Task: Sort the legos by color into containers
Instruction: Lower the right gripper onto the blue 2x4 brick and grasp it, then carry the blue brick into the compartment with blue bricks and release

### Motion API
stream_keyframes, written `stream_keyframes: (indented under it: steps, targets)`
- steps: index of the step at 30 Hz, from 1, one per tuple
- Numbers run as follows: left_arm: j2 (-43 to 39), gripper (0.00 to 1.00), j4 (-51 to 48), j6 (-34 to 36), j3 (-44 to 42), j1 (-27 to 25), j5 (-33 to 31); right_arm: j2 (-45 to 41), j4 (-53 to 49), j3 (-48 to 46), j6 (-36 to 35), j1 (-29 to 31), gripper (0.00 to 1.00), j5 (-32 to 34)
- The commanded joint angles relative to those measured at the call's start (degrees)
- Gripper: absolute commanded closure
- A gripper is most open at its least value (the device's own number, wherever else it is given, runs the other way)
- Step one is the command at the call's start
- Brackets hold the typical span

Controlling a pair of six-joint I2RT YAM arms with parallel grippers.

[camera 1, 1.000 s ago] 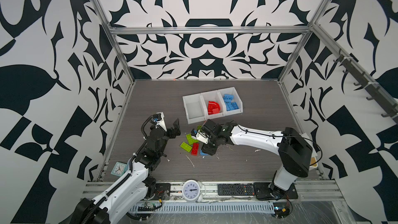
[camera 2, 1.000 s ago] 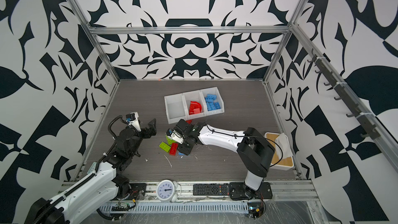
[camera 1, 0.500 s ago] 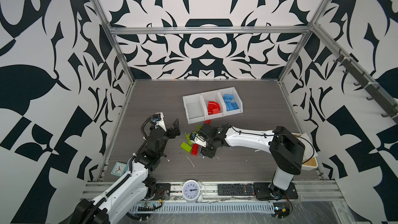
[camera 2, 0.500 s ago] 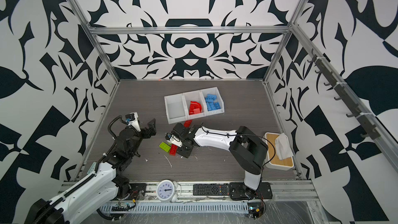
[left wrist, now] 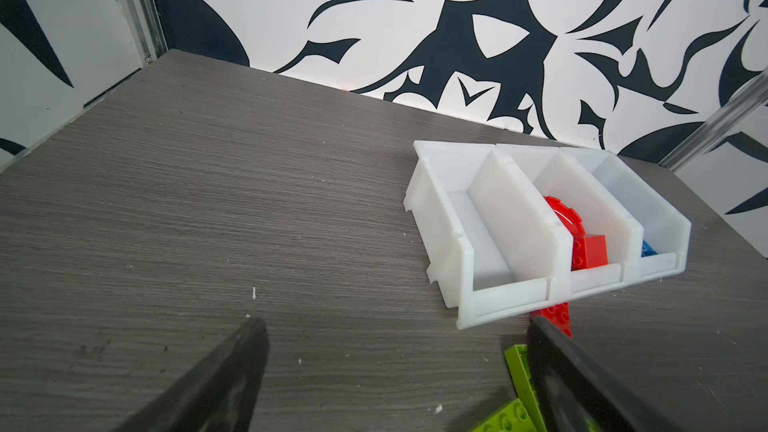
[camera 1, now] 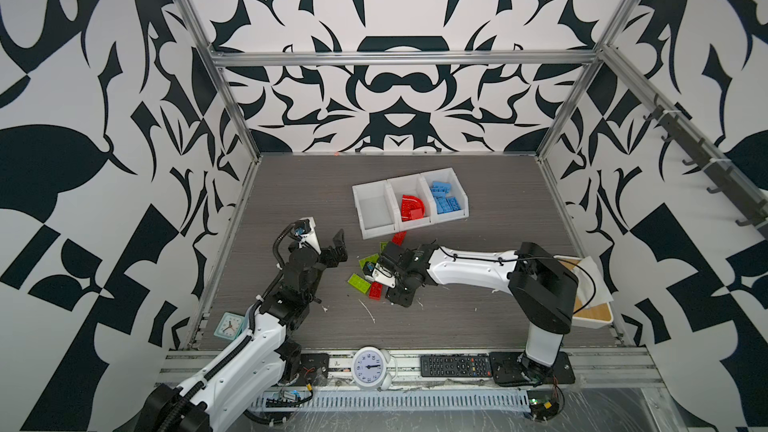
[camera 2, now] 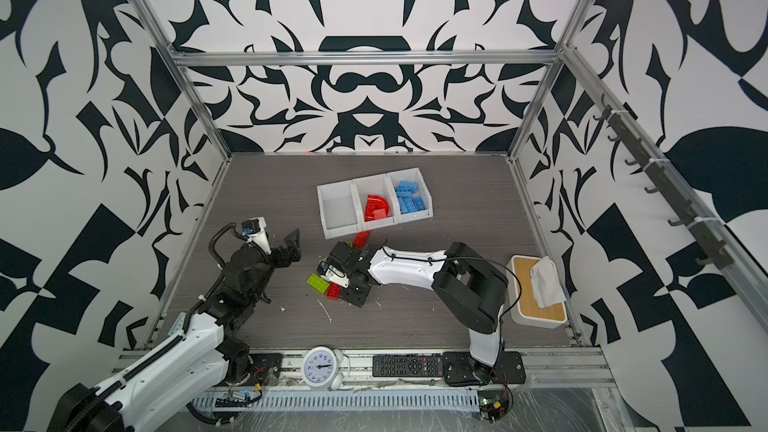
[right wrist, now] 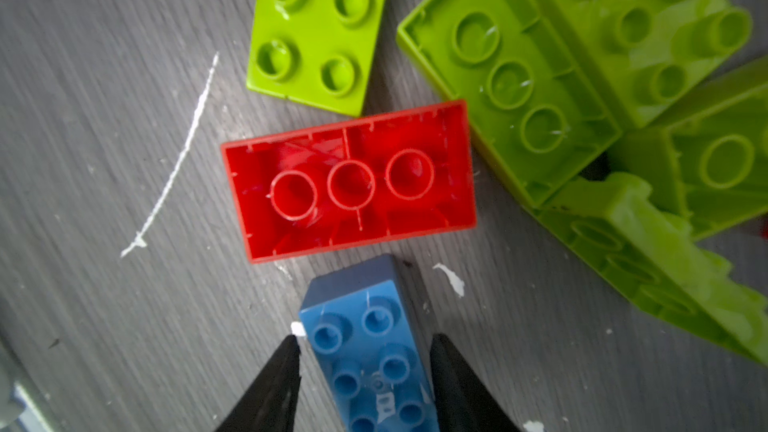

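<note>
Three joined white containers (camera 1: pixel 376 233) (left wrist: pixel 507 288) stand mid-table: the left one empty, the middle holding a red arch (camera 1: pixel 411 207), the right holding several blue legos (camera 1: pixel 444 201). In front of them lie loose lime green legos (camera 1: pixel 359 282) (right wrist: pixel 316 27), a red brick (camera 1: pixel 376 290) upside down (right wrist: pixel 349 180) and a red plate (camera 1: pixel 400 238). My right gripper (right wrist: pixel 361 342) is down on the table, its fingers either side of a blue brick (right wrist: pixel 365 351) with a small gap showing; in both top views the arm hides this brick. My left gripper (camera 1: pixel 340 245) (left wrist: pixel 397 326) hovers wide open and empty, left of the pile.
A white box with a wooden lid and a tissue (camera 1: pixel 590 313) stands at the right edge. A round clock (camera 1: pixel 370 367) and a remote (camera 1: pixel 455 365) lie on the front rail, and a small teal clock (camera 1: pixel 227 324) sits at the front left corner. White scraps dot the table.
My right gripper has swung toward the front of the pile and dropped over the blue brick, its jaws narrowing around it. The left arm has not moved.
</note>
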Motion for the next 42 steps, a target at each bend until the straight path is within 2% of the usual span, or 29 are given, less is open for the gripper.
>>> stream_keyframes:
  steps: [1,13,21,24,31,38,42]
  targets:
    - [-1.03,0.01,-0.26,-0.45,0.51,0.2,-1.09,-0.57,-0.26,1.79,0.78,0.4,0.49,0.72]
    - [-1.31,0.01,0.16,-0.29,0.32,0.15,-0.88,-1.57,0.57,1.04,1.95,0.42,0.72,1.7]
    - [-0.65,0.01,1.7,1.0,0.4,0.13,4.0,-7.54,0.27,0.14,1.77,-1.67,0.79,0.84]
    - [-0.18,0.01,1.63,1.13,0.62,0.11,4.06,-12.08,0.34,-0.22,1.79,-5.31,0.78,-1.45]
    - [1.65,0.01,1.61,1.03,1.37,0.16,5.54,-20.72,3.54,1.37,-0.18,-19.06,0.8,-8.36]
    - [3.25,0.0,0.95,0.96,2.39,0.12,6.61,-14.89,3.74,10.17,-1.09,-32.86,0.81,-11.33]
    - [4.91,0.01,0.91,1.82,3.28,0.11,7.46,-9.4,4.19,15.66,1.23,-37.88,0.81,-13.62]
